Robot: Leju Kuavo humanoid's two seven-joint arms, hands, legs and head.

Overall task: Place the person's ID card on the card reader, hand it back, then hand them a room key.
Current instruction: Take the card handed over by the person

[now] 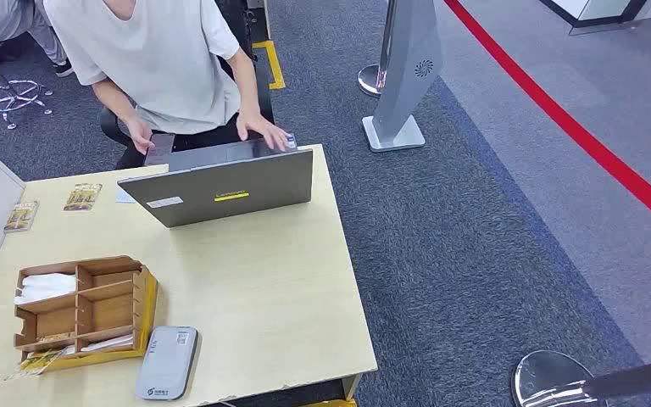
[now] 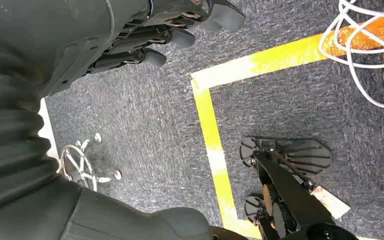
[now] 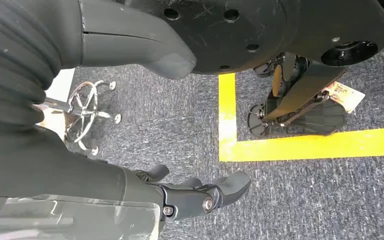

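A grey card reader [image 1: 167,363] lies flat near the table's front edge. Beside it stands a wooden organiser [image 1: 85,309] with compartments holding cards and papers. A person [image 1: 161,59] sits behind the laptop with one hand at the table's far edge on the laptop. In the left wrist view my left hand [image 2: 130,30] hangs over the carpet, fingers [image 2: 175,36] apart from the thumb, holding nothing. In the right wrist view my right hand [image 3: 190,197] also hangs above the floor, fingers spread and empty.
An open grey laptop [image 1: 225,191] stands at the back of the wooden table [image 1: 263,297], with leaflets [image 1: 82,196] to its left. On the carpet are a grey sign stand [image 1: 403,76], a stanchion base [image 1: 551,377], a red line and yellow tape [image 2: 215,145].
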